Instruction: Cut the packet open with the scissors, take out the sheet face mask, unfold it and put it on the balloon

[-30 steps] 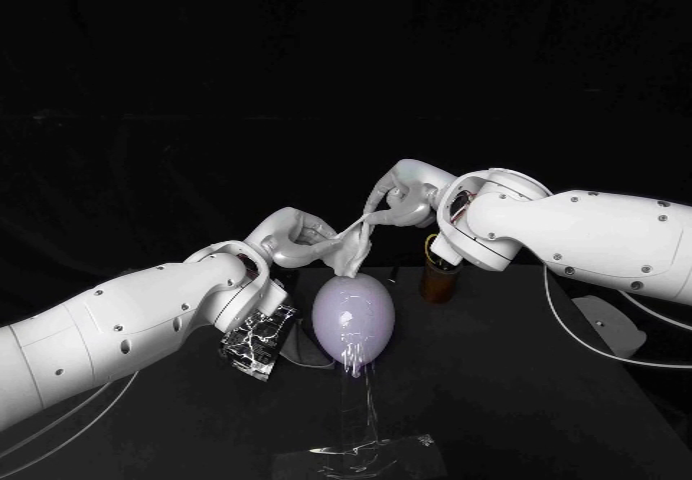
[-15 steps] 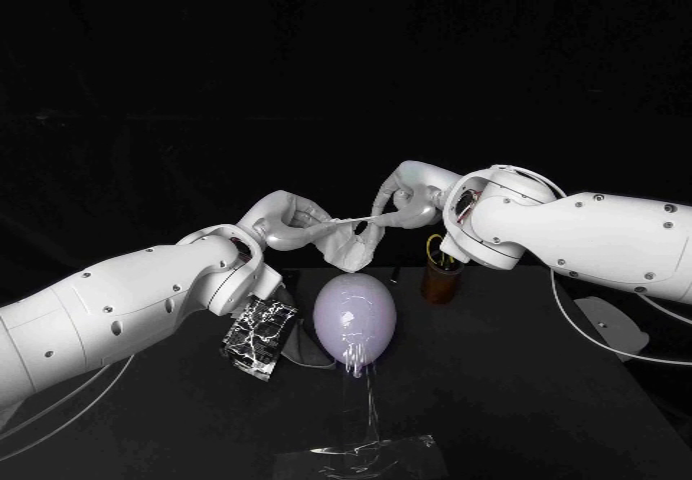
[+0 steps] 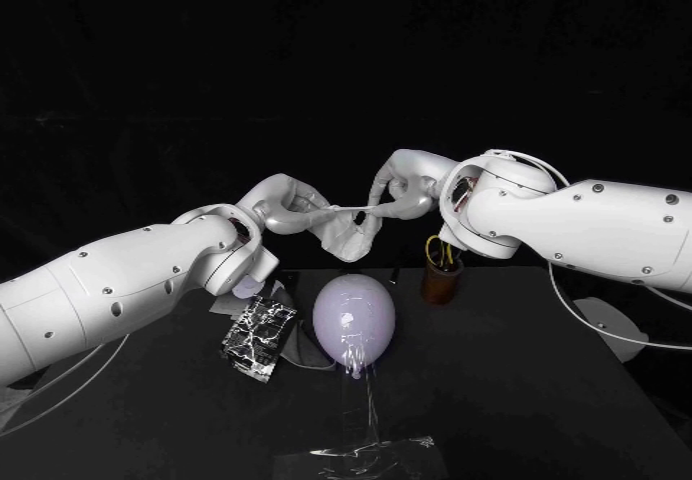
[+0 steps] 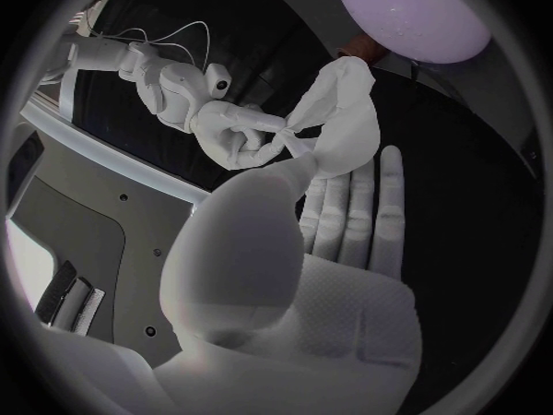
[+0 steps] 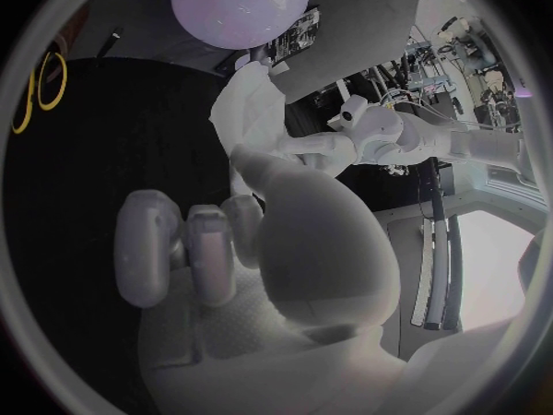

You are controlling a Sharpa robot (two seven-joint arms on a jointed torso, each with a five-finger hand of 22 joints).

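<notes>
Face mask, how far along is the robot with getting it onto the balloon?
Done: the mask is out, and the packet lies on the table beside the balloon. In hand: the left hand and the right hand each hold one end, with the mask bunched and only partly unfolded in the air above the balloon, not touching it. Left: spread it fully and lay it on the balloon.

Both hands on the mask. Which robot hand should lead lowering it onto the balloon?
Probably left. The sheet mask hangs mostly beside the left robot hand, above the balloon. The right robot hand pinches only a stretched thin corner, higher up.
</notes>
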